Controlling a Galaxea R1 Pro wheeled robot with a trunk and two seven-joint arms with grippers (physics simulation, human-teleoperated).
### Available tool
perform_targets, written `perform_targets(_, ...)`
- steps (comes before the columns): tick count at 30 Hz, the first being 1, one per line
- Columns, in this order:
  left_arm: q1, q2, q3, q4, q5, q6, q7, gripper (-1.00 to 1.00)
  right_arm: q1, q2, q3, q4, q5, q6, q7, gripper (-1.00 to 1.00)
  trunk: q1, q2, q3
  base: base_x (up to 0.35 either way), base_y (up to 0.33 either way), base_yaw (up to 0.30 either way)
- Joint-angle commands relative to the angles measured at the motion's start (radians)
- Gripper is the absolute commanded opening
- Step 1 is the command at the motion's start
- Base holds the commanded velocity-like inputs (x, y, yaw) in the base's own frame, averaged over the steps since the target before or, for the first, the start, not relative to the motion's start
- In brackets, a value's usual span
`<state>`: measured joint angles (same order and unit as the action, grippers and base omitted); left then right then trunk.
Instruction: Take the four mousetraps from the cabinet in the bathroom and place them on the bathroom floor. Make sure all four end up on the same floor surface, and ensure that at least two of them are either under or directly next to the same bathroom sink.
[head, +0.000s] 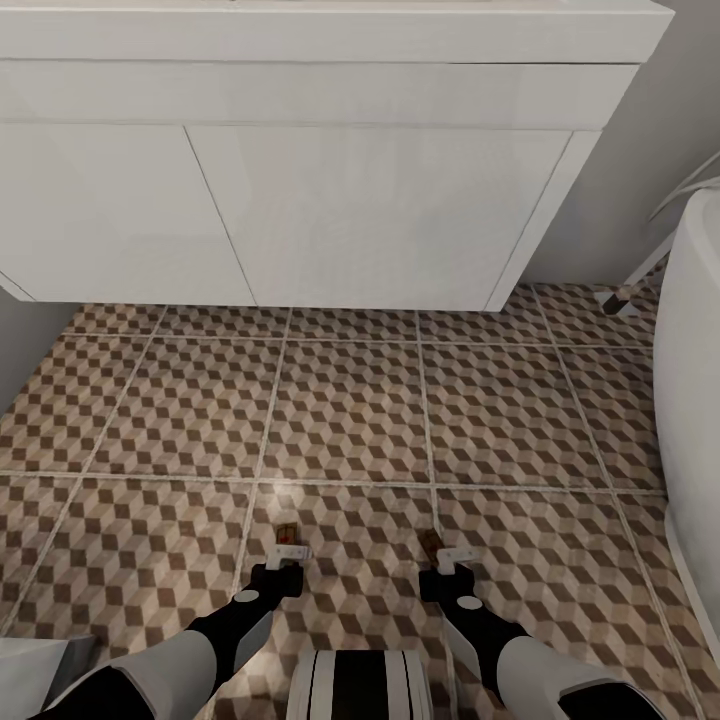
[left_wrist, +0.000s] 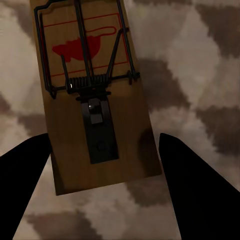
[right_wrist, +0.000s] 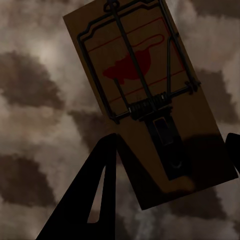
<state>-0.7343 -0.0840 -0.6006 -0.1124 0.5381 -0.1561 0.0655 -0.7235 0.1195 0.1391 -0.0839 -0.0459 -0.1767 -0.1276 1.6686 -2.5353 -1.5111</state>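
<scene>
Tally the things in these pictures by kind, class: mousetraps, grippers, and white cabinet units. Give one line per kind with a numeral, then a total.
Mousetraps: 2, the left mousetrap and the right mousetrap, each at a gripper's tips over the bathroom floor
Grippers: 2, the left gripper and the right gripper
White cabinet units: 1, the white unit
Total: 5
</scene>
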Motion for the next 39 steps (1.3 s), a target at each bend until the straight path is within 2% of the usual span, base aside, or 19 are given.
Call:
perform_targets(1,0.0,0.0,-0.009,0.0,0.005,-0.003,0.005,-1.0,-0.001,0.0,0.008,0.001,-0.005,-0.003,-0.004,-1.0,0.0,0.0,-0.001,0.0,0.0,0.0)
perform_targets(6,0.0,0.0,-0.008,0.0,0.005,-0.003,0.005,-1.0,-0.001,0.0,0.008,0.001,-0.005,-0.003,-0.004,-1.0,0.0,0.0,-0.001,0.0,0.0,0.0)
perform_targets(11,0.0,0.0,-0.008,0.0,0.005,-0.003,0.005,-1.0,-0.001,0.0,0.008,0.001,-0.005,-0.003,-0.004,-1.0,0.002,-0.001,-0.02,0.0,0.0,0.0)
perform_targets(33,0.0,0.001,-0.008,0.001,0.005,-0.003,0.005,-1.0,-0.001,-0.001,0.008,0.001,-0.005,-0.003,-0.004,-1.0,0.002,-0.001,-0.02,0.0,0.0,0.0)
perform_targets(39,0.0,0.003,-0.018,0.002,-0.006,-0.007,0.002,-1.0,-0.001,-0.001,0.008,0.001,-0.004,-0.003,-0.004,-1.0,0.002,-0.001,-0.02,0.0,0.0,0.0)
